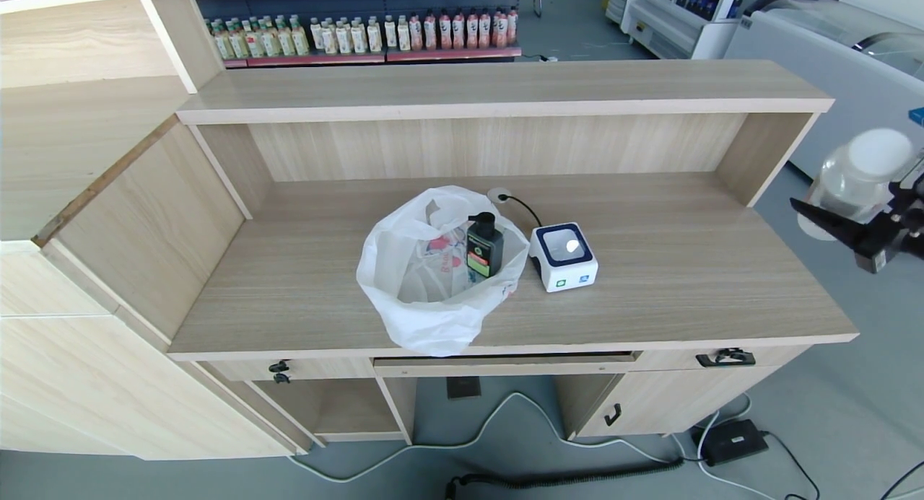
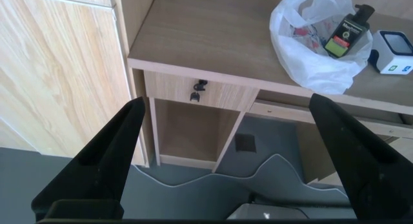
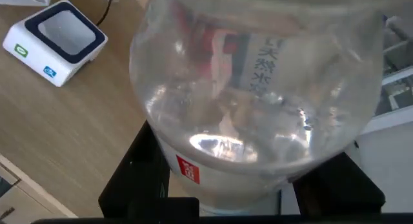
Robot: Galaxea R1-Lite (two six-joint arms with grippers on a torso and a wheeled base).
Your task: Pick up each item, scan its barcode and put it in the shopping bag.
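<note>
Okay, right jaws are clamping a clear water bottle [image 3: 258, 101] with a white cap, holding it out past the right end of the bench [image 1: 686, 269]. Left jaws are hanging spread wide with nothing between them, well above bench-top height in front of the bench's left part, near a drawer with a key [image 2: 197, 91] at its lock. On the bench, a white shopping bag [image 1: 433, 327] is sitting open near the middle front. A black pump bottle [image 1: 484, 247] is standing upright inside it. A white scanner [image 1: 563, 258] is sitting just beside the bag on its right, its cable [image 1: 523, 208] running back to a hole in the bench. Bench is light wood, with a raised shelf running over the back. Behind it, store shelves [image 1: 447, 54] are carrying rows of drink bottles [image 1: 375, 34], and chest freezers [image 1: 801, 38] are standing at the back right. Floor cables [image 1: 505, 406] are lying on the grey floor [image 1: 830, 413].
</note>
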